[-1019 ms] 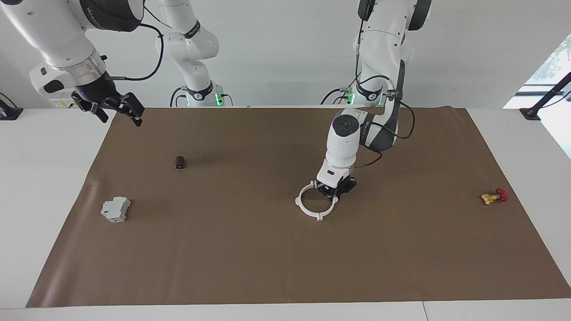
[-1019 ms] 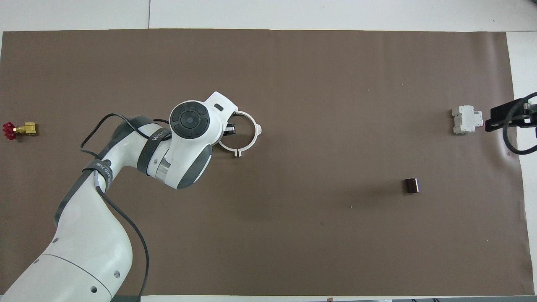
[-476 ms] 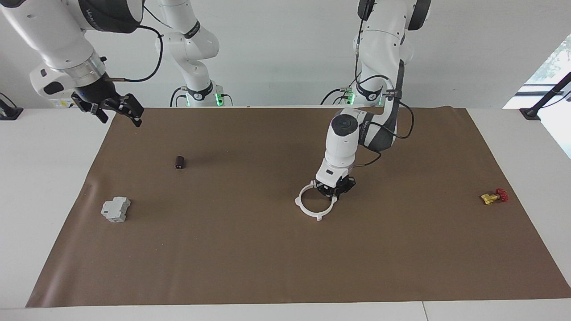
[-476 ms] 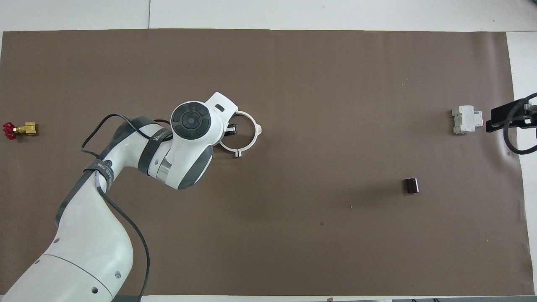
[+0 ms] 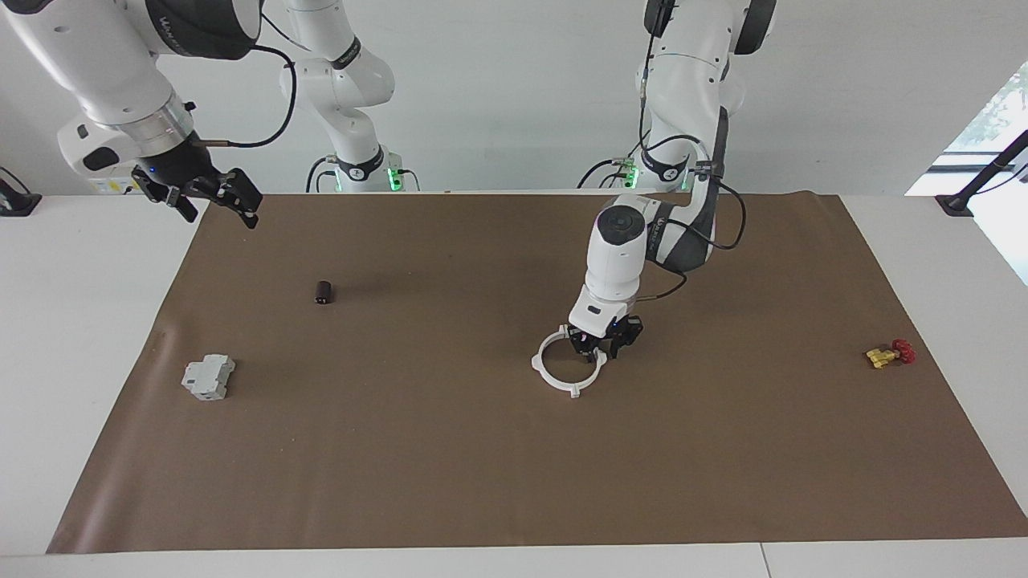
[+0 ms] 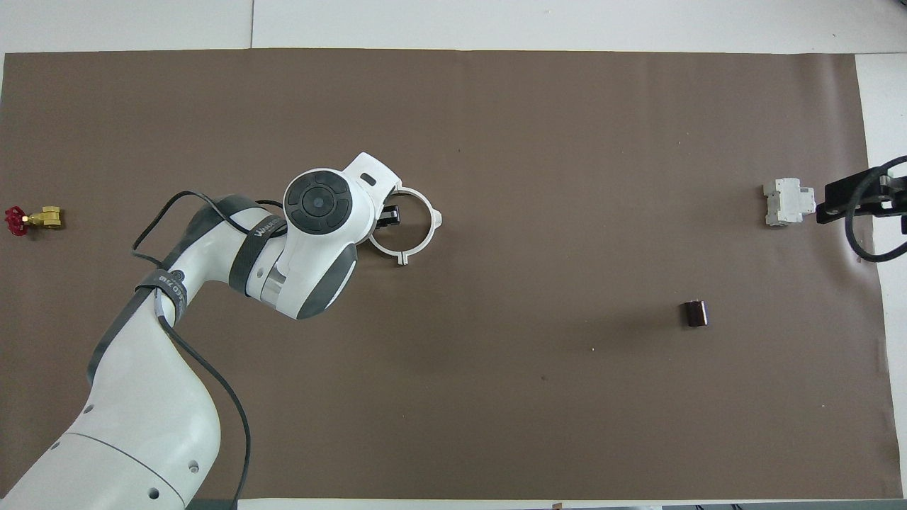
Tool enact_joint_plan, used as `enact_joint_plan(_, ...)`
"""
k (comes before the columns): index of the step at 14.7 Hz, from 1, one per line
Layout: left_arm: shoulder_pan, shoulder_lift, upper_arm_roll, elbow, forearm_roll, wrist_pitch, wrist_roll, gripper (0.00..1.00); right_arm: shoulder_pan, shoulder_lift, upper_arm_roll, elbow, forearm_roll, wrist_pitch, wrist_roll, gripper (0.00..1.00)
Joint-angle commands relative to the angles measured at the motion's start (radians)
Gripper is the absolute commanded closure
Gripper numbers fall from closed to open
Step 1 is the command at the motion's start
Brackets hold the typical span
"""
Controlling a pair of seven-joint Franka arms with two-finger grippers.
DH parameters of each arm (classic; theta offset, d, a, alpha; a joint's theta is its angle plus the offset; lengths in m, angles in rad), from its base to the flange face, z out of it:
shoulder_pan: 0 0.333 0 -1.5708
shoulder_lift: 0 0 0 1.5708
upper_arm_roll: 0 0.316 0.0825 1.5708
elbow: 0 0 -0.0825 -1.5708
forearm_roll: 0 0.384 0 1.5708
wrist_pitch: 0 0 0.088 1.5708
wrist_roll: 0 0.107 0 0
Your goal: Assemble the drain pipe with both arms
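Lifted slightly since a second ago, the left tool (image 5: 601, 345) hangs over the thin white plastic ring of the drain pipe (image 5: 569, 367), fingers spread. That ring lies mid-worktop. The waiting right tool (image 5: 210, 201) is raised, fingers spread.

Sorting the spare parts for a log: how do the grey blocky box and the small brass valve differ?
The grey blocky box is pale and angular; the brass valve is smaller, yellow metal with a red handle. The box lies at the right arm's end of the mat, the valve at the left arm's end. Both rest untouched on the mat.
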Motion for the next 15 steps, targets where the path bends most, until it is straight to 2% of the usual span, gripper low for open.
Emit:
enact_joint_plan(1,0.039,-0.091,0.001,-0.038,0.020,-0.030,-0.007,0.00,0.000,-0.019,-0.004,-0.026,0.016,0.015,-0.024,0.00)
enact_joint_plan(6,0.157,-0.169,0.001,-0.040,0.020,-0.087,0.053,0.00,0.000,-0.019,-0.002,-0.023,0.013,0.015,-0.022,0.00)
enact_joint_plan(9,0.249,-0.223,-0.001,-0.040,0.007,-0.136,0.175,0.00,0.000,-0.019,-0.001,-0.019,0.013,0.017,-0.024,0.00)
enact_joint_plan(15,0.398,-0.331,0.001,-0.026,-0.109,-0.303,0.470,0.00,0.002,-0.019,0.001,-0.019,0.015,0.015,-0.025,0.00)
